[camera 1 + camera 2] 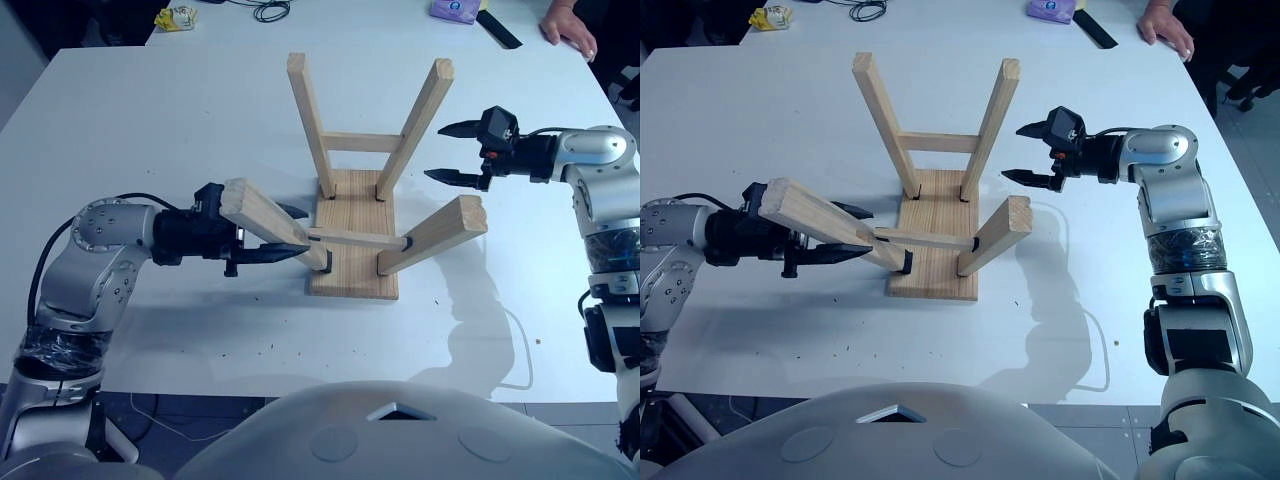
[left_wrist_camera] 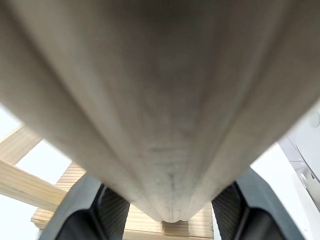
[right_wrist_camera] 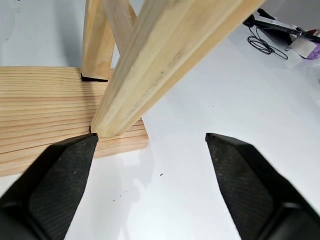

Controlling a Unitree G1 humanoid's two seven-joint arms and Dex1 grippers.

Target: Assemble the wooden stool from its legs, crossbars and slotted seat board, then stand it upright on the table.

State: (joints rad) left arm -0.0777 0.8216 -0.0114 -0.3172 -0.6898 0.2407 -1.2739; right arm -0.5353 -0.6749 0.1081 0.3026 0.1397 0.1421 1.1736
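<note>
Stool [image 1: 352, 262] sits upside-down at frame centre, legs and crossbars apparently slotted; left gripper [image 1: 300, 233] jaws clasp lower-left leg [image 1: 255, 205], right gripper [image 1: 436, 152] jaws released; uprighting remains.

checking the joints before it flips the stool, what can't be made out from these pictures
Left wrist view: near left leg blocks its own slot in the seat board.
Head views: seating depth in the slots, too small to judge.
Right wrist view: far right leg cut off by the top edge.
</note>
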